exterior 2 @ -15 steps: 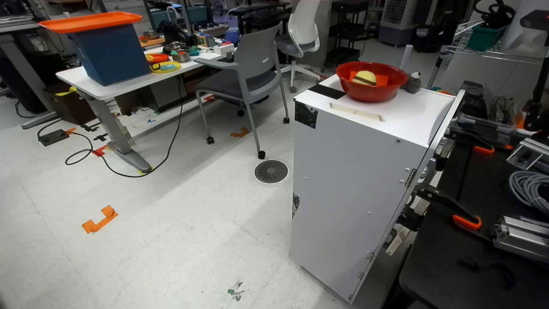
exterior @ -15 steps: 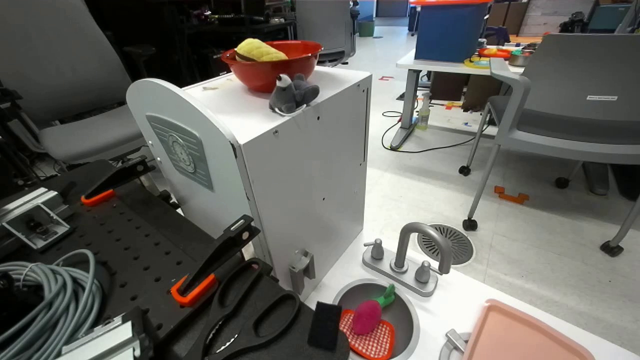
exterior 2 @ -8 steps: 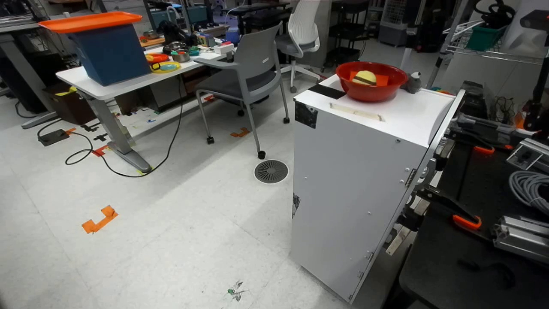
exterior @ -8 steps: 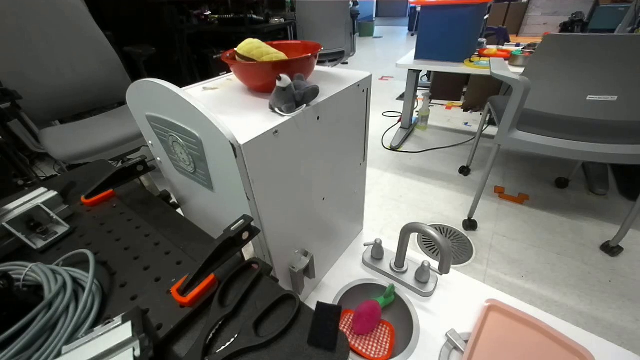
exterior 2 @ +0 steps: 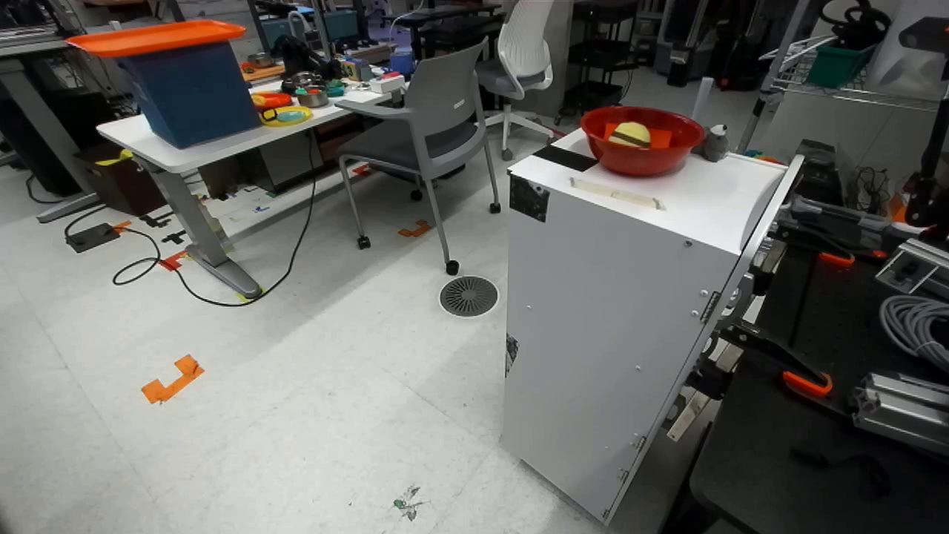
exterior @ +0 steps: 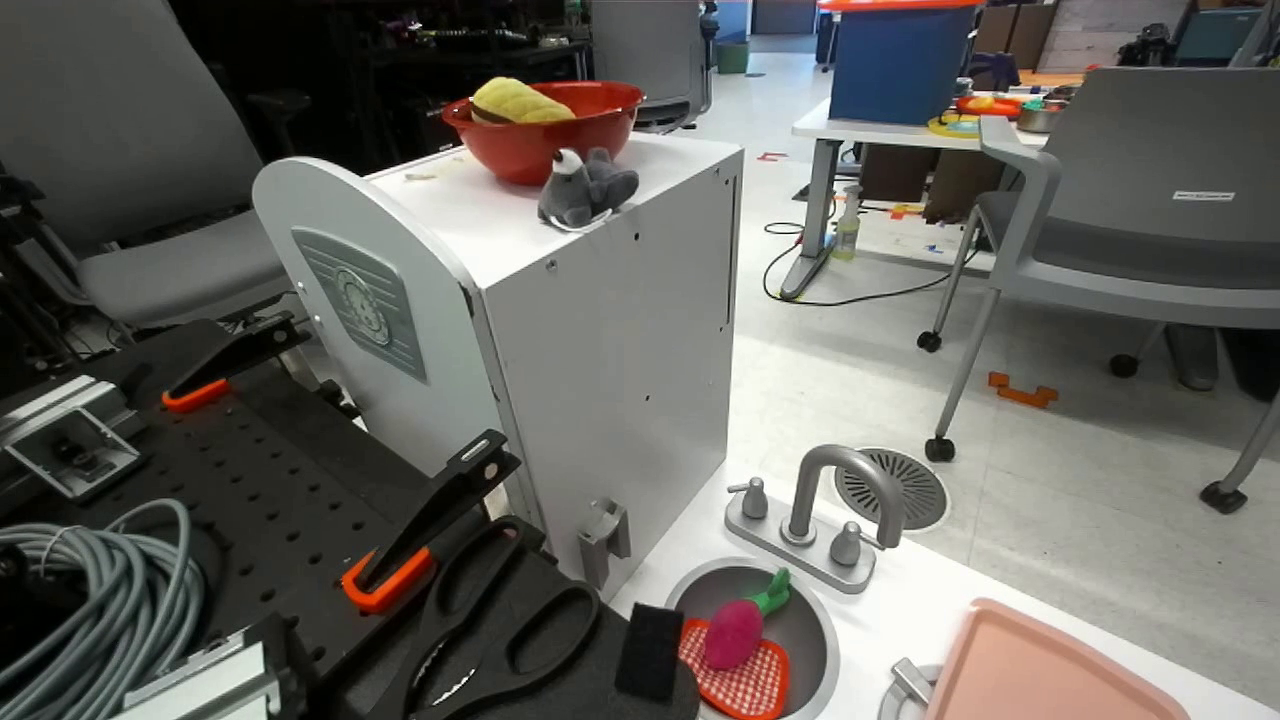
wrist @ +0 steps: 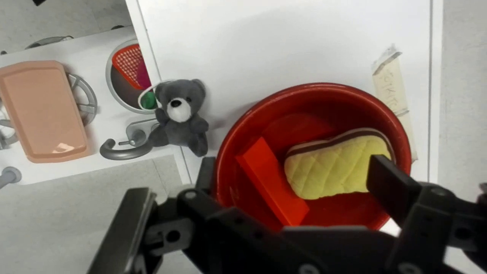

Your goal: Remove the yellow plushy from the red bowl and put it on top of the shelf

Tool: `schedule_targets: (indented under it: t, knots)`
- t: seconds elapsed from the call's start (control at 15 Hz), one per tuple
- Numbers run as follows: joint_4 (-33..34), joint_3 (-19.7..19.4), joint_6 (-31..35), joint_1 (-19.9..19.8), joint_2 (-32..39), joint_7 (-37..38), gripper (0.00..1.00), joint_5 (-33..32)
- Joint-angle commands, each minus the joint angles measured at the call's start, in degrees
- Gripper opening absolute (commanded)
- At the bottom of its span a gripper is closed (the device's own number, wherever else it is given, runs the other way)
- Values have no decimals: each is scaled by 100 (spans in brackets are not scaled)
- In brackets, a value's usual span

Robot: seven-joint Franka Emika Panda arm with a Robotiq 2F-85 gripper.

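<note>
The yellow plushy (wrist: 335,167), a quilted oblong with a brown stripe, lies inside the red bowl (wrist: 296,99). The bowl stands on the flat white top of the shelf (wrist: 289,42). Both exterior views show the plushy (exterior: 515,100) (exterior 2: 630,135), the bowl (exterior: 560,150) (exterior 2: 641,159) and the shelf (exterior: 620,340) (exterior 2: 608,319). In the wrist view my gripper (wrist: 295,173) is open and empty over the bowl. Its right finger covers part of the plushy's end; its left finger is outside the bowl's left rim in the picture. I cannot make out the gripper clearly in the exterior views.
An orange-red block (wrist: 272,182) lies in the bowl beside the plushy. A grey bear (wrist: 180,114) sits by the bowl at the shelf edge. A taped label (wrist: 392,91) is on the shelf top. A sink (exterior: 825,640) with faucet (exterior: 850,470) stands lower, beside the shelf.
The plushy, bowl, block and bear have not moved. In an exterior view, a dark shape behind and above the bowl appears and shifts left; I cannot tell what it is.
</note>
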Motion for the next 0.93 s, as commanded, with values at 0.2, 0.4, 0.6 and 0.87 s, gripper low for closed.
schedule_targets:
  t: [0.2,0.4,0.6,0.87]
  knots:
    - [18,36,300,27,187,-403,100,371]
    - [159,-23,310,-52,346,-559,100,486]
    - [268,-74,291,-131,472,-642,100,525]
    - [293,-64,323,-166,514,-711,100,551]
